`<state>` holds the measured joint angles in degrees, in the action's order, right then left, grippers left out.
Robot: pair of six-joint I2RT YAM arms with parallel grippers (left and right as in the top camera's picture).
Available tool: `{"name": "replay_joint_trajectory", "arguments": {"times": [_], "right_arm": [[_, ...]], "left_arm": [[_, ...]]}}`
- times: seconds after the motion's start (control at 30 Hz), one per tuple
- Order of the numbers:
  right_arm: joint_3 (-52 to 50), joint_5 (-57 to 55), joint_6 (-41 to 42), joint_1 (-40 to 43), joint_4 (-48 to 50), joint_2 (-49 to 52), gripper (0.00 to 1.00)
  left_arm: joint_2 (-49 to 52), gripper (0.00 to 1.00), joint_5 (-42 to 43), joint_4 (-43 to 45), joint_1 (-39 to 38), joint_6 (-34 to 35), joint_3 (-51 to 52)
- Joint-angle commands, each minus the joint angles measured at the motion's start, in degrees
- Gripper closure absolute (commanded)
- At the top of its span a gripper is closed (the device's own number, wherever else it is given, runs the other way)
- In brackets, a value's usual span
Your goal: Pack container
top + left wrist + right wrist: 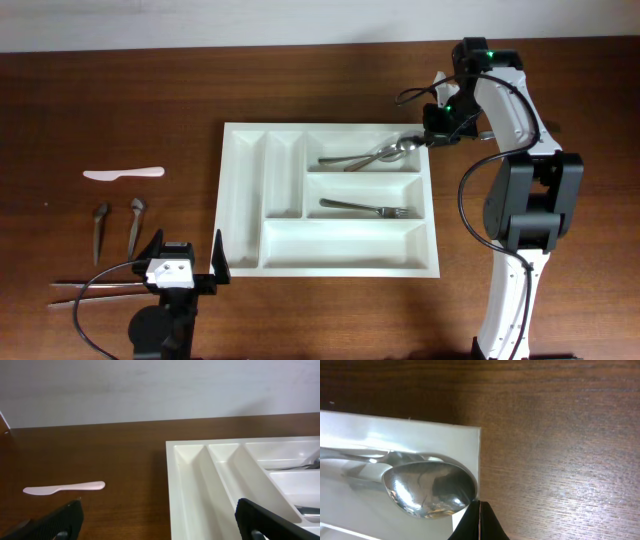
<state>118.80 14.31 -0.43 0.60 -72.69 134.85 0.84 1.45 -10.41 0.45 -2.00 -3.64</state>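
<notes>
The container, a white five-compartment tray (228, 200), lies mid-table. Its top right compartment holds a metal spoon (385, 153) with another utensil beside it. The compartment below holds a fork (365, 207). My right gripper (432, 140) is shut at the tray's top right corner. In the right wrist view its tips (479, 525) are pressed together just beside the spoon's bowl (427, 487) and the tray rim (420, 435). My left gripper (185, 268) is open and empty at the tray's front left. In the left wrist view its fingers (157, 520) straddle the tray's left edge (172, 475).
A white plastic knife (124, 173) lies far left and also shows in the left wrist view (65, 488). Two dark-handled utensils (100, 228) (135, 222) lie below it. Long thin sticks (95, 290) lie by the left arm's base. The right arm's base stands right of the tray.
</notes>
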Motion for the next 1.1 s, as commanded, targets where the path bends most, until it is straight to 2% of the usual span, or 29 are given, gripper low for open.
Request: {"name": "replay_joint_trajectory", "arguments": {"times": [0.0,0.8,1.07], "right_arm": [[-0.13,0.48,-0.79,-0.59,1.25,0.66,0.96],[-0.13,0.11,0.87,-0.66,4.74,0.66,0.96],[-0.13,-0.07,0.61,-3.15,4.59,0.66,0.96]], "left_arm": [[-0.55,0.01,-0.39,0.2,0.24,-0.87,0.61],[-0.55,0.01,-0.39,0.2,0.24,-0.87,0.61],[-0.55,0.01,-0.39,0.2,0.24,-0.87,0.61]]}}
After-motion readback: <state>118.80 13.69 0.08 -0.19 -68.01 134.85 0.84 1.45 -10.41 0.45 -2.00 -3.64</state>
